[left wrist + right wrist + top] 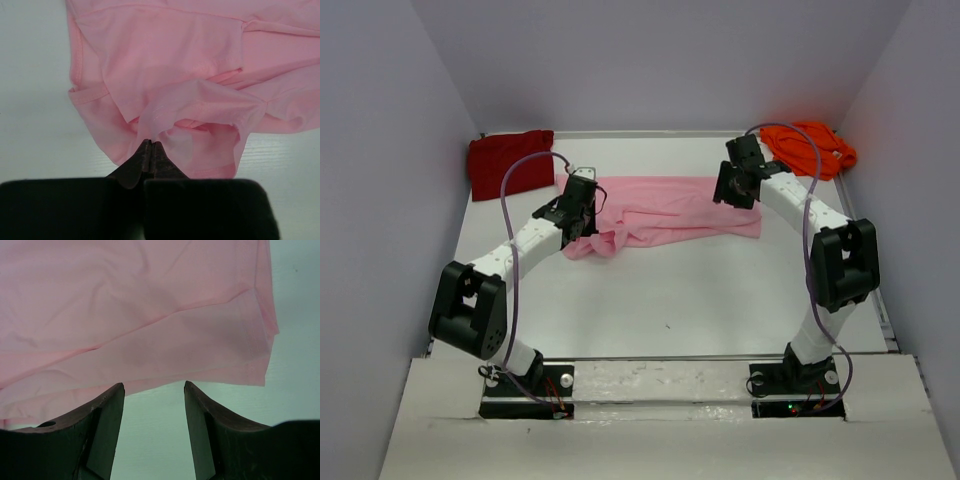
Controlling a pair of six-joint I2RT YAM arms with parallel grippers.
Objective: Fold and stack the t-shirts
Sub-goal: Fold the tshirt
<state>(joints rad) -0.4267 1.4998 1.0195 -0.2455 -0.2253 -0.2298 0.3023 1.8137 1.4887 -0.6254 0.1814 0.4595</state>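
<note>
Showing a soft, creased pink shirt (670, 208) spreading across the upper middle of the white table (670, 310), its left end bunching into thin folds. Showing a folded red shirt (510, 163) at upper left and an orange shirt (815, 148) at upper right, partly hiding behind a cable. Pinching a pink fold with the left gripper (151, 146), jaws pressed together. Hovering the right gripper (154, 386) by the hem, jaws apart, clamping nothing.

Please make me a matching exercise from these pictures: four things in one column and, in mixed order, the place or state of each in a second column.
1. dark red t-shirt
2. orange t-shirt
3. left fingers
4. right fingers

A. open, at the edge of the pink t-shirt
B. far right corner of the table
C. shut on the pink t-shirt
D. far left corner of the table

Pairs: 1-D, 2-B, 3-C, 4-A.
</note>
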